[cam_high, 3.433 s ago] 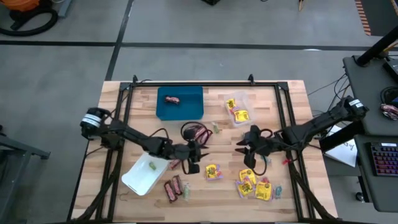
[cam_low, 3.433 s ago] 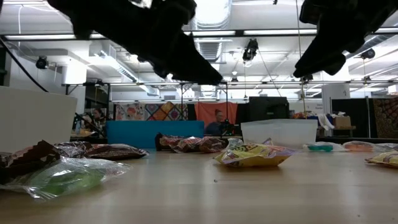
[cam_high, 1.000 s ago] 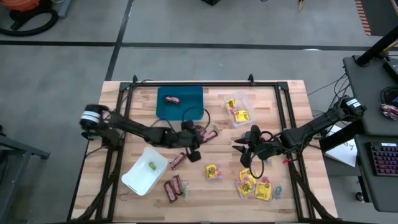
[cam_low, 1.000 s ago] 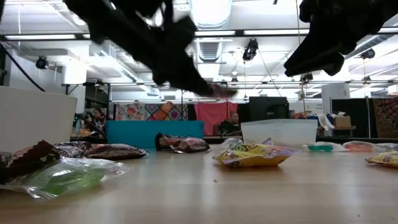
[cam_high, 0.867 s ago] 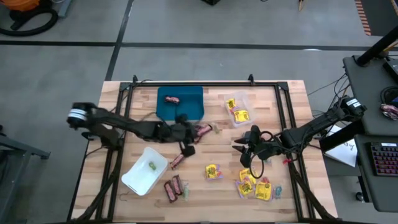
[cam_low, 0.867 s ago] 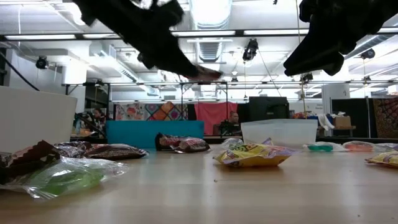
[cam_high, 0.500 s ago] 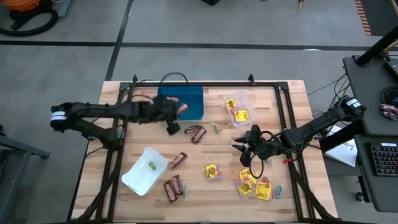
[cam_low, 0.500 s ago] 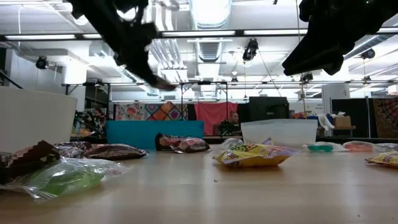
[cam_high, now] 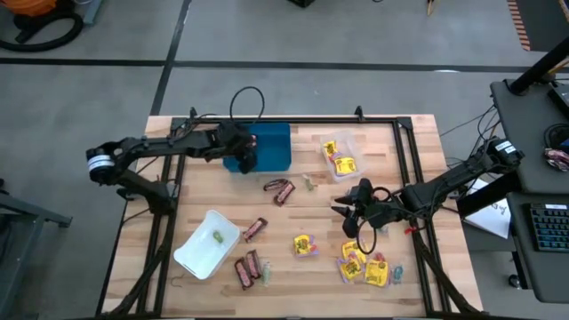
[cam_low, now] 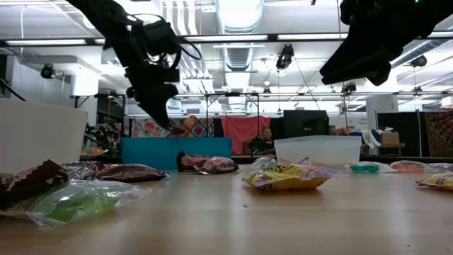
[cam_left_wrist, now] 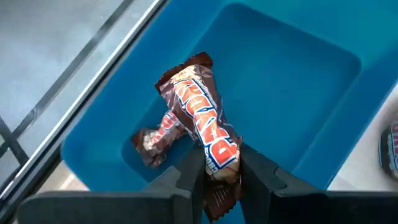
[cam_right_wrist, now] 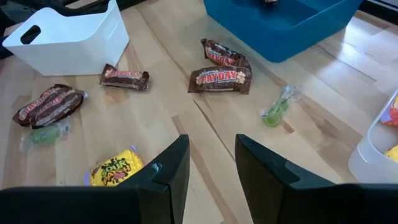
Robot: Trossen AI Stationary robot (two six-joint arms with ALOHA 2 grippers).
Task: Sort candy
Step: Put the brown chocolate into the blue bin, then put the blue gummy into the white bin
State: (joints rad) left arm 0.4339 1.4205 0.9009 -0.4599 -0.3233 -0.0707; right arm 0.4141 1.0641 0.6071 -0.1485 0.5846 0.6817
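Left gripper (cam_left_wrist: 217, 174) hung over the blue tray (cam_high: 271, 151) at the counter's far edge, clenched on a brown-red bar (cam_left_wrist: 205, 127), long axis pointing away into the tray; a second bar (cam_left_wrist: 155, 134) lay directly beneath. Right gripper (cam_high: 348, 213) waited spread, well apart.

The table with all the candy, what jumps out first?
The left gripper hangs over the deep blue plastic tray at the table's far side, its jaws pinching a brown-red wrapped mini bar above another bar lying inside. Bright yellow square candy packets sit heaped near the right gripper, whose jaws stand open.
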